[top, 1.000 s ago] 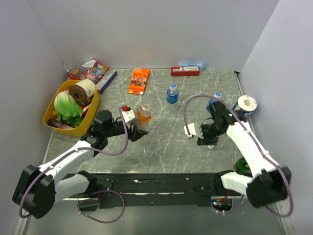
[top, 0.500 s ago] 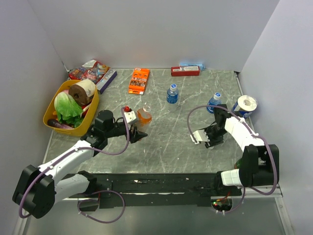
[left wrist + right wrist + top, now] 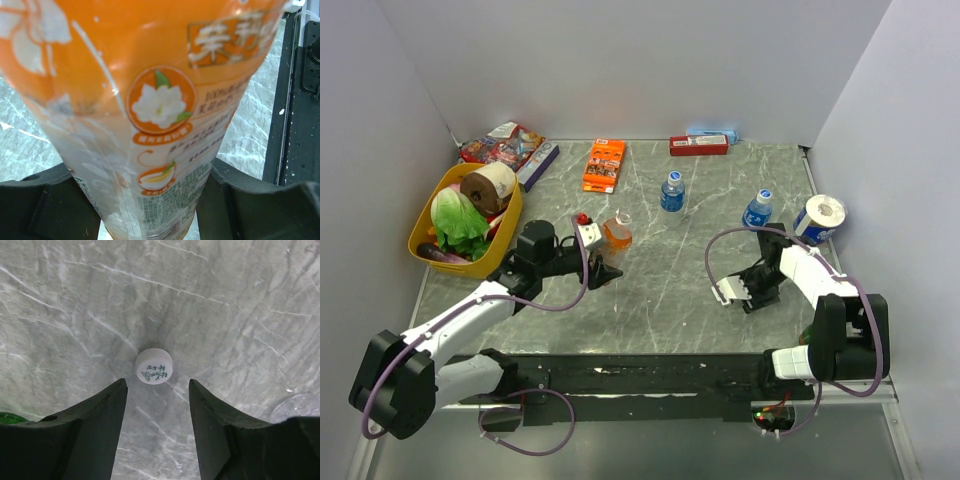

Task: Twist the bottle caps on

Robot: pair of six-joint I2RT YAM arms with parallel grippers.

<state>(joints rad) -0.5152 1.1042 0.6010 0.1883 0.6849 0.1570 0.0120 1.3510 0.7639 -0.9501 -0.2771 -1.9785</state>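
beneath the open right tool (image 3: 157, 385) lies the last loose cap (image 3: 154, 365), untouched; left tool (image 3: 150, 200) clamps the orange bottle (image 3: 150, 100) (other bottles (image 3: 672, 190) (image 3: 757, 208) look capped).

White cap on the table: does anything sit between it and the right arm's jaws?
Nothing visible does. The white cap lies flat on the marble table, just ahead of the gap between the right arm's open jaws.
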